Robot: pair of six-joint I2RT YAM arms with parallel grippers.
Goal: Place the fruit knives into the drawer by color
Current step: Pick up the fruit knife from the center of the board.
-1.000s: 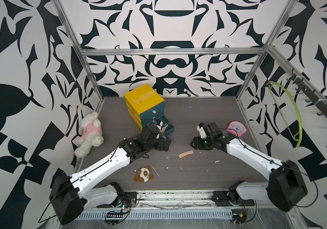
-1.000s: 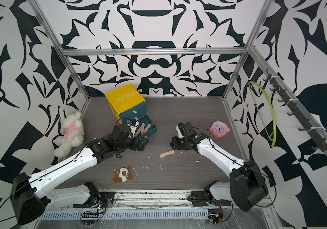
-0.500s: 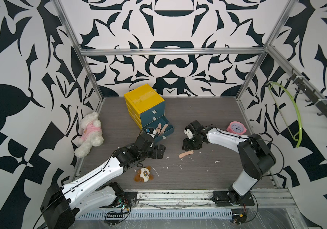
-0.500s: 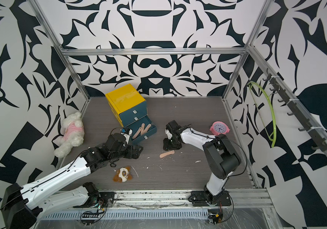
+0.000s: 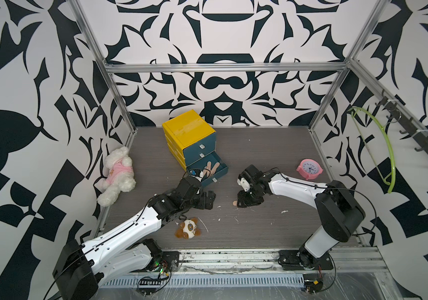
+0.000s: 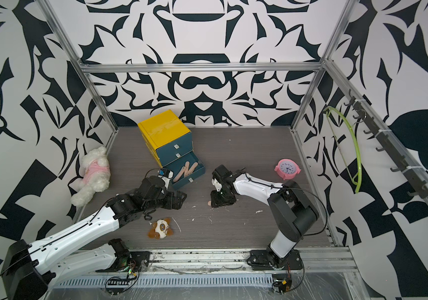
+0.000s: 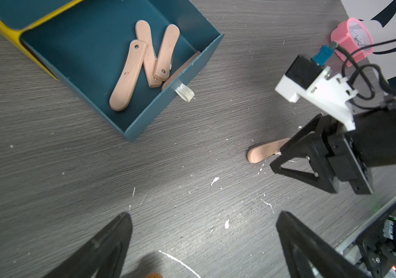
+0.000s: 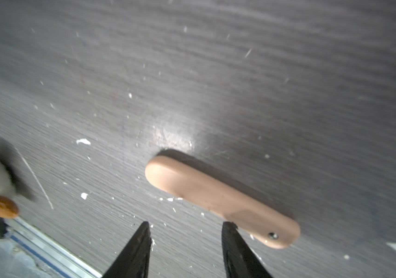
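Right wrist view: pickup step, my right pincer (image 8: 185, 223) hangs released, peach knife (image 8: 216, 198) just ahead; next I must straddle and clench it.

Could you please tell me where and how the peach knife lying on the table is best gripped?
Probably at mid-length, jaws across the narrow width of the peach knife, coming from above: it lies flat on the table, long, slim, with rounded ends that could slip.

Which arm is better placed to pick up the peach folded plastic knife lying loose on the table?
Right. The right hand hangs over the peach folded plastic knife, jaws apart at its edge; the open left hand sits farther off, nearer the teal drawer.
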